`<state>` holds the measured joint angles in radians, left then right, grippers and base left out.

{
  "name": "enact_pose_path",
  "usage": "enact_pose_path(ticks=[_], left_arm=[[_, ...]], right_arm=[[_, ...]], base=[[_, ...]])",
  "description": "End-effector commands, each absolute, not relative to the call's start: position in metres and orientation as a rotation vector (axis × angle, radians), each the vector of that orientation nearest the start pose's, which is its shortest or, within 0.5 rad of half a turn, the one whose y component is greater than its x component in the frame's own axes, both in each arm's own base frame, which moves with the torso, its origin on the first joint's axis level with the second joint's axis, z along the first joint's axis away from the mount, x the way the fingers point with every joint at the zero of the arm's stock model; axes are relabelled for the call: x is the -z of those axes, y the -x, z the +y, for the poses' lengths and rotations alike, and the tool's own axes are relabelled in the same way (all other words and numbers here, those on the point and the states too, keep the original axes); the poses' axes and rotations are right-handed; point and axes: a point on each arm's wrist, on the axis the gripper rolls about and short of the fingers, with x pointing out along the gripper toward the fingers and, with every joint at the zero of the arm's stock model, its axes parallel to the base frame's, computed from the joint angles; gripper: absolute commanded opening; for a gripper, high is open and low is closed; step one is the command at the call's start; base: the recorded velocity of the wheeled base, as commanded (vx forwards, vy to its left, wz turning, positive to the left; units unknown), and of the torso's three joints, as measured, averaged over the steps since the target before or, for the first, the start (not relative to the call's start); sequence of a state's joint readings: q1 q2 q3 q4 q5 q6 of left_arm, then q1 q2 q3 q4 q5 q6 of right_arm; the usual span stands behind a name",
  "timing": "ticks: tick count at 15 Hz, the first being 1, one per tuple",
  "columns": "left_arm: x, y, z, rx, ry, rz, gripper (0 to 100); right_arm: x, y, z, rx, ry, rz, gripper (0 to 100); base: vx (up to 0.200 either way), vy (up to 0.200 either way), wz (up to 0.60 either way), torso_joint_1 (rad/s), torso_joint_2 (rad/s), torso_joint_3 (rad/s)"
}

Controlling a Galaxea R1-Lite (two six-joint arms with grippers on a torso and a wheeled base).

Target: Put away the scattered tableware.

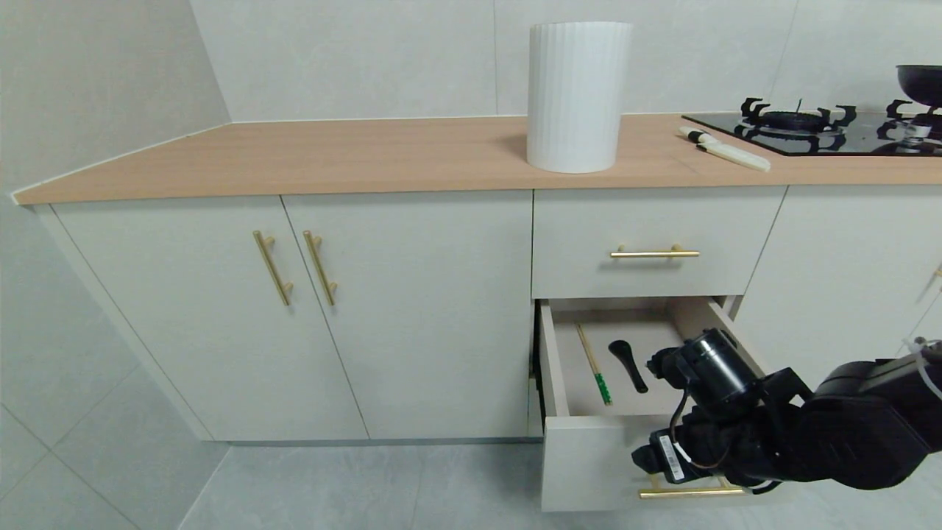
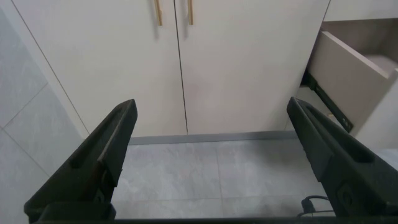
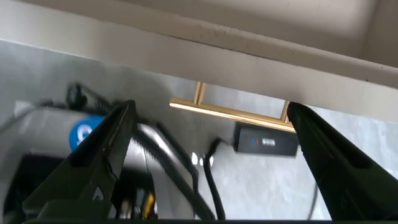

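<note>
You're looking at the lower drawer [image 1: 556, 368] standing open at the lower right of the head view. The chopsticks [image 1: 593, 364] and black spoon [image 1: 628, 364] are lying side by side on its floor, not touching. Your right gripper [image 3: 210, 109] is sitting in front of the drawer face, jaws spread wide and gripping nothing, with the gold handle [image 3: 230, 112] just beyond them. Both pieces are lying inside the drawer, behind the face and clear of those jaws. Your left gripper [image 2: 210, 106] is hanging released too, facing the cabinet doors [image 2: 180, 62]. At upper right a pale knife [image 1: 725, 149] is lying on the worktop [image 1: 331, 154] beside the stove [image 1: 809, 132].
</note>
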<state>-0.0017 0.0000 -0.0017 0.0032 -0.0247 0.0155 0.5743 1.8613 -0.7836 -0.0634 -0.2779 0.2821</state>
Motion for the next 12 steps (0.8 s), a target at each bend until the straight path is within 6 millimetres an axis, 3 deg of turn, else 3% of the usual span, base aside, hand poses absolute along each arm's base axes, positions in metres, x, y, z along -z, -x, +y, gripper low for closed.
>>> enact_pose_path(ticks=[1, 12], left_arm=[[-0.076, 0.023, -0.001, 0.028, -0.015, 0.001, 100], [-0.076, 0.023, -0.001, 0.026, -0.015, 0.001, 100]], right_arm=[[-0.080, -0.259, 0.154, -0.121, 0.150, 0.951, 100], [-0.065, -0.309, 0.140, -0.034, 0.034, 0.834, 100]], base=[[0.000, 0.000, 0.00, 0.000, 0.00, 0.000], [0.000, 0.000, 0.00, 0.000, 0.00, 0.000]])
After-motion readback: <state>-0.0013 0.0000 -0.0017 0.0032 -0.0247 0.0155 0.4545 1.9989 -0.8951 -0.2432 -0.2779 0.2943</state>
